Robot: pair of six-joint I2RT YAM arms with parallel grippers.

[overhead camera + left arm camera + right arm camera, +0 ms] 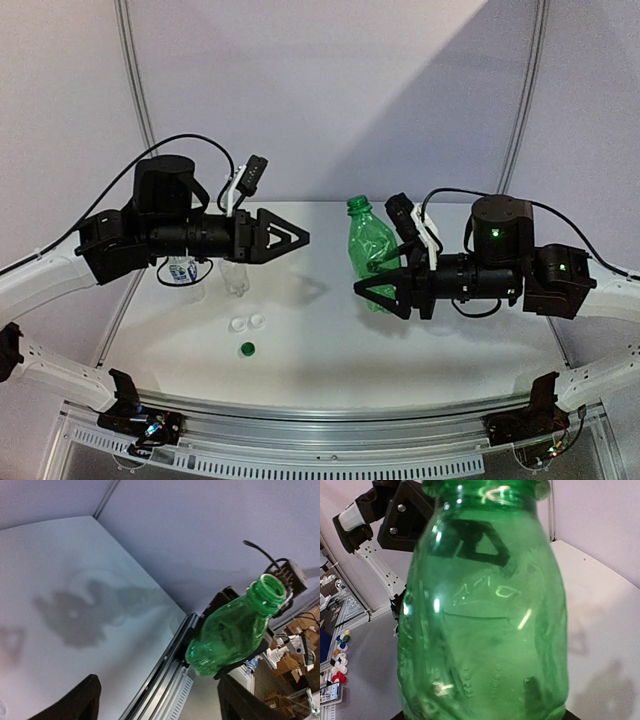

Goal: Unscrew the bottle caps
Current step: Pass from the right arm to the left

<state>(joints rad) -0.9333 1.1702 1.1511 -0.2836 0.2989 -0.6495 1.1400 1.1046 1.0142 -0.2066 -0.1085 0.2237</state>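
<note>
Right gripper (374, 292): clamped around the lower body of the green bottle (366, 243), right of centre over the white table (330, 375).
Green bottle: roughly upright, its neck at the top and its mouth open with no cap on it. Its green body fills the right wrist view.
Left gripper (298, 237): jaws spread wide with nothing between them. It is raised over the table and points across at the green bottle, well apart from it.
Green cap (247, 349): lies flat on the table at front left, near the white caps (257, 320).
White caps: two, side by side and just apart.
Clear bottles: the labelled bottle (182, 270) and the unlabelled bottle (236, 277) stand beneath the left arm. Their tops are hidden by it, so whether their necks are bare is hard to say.
</note>
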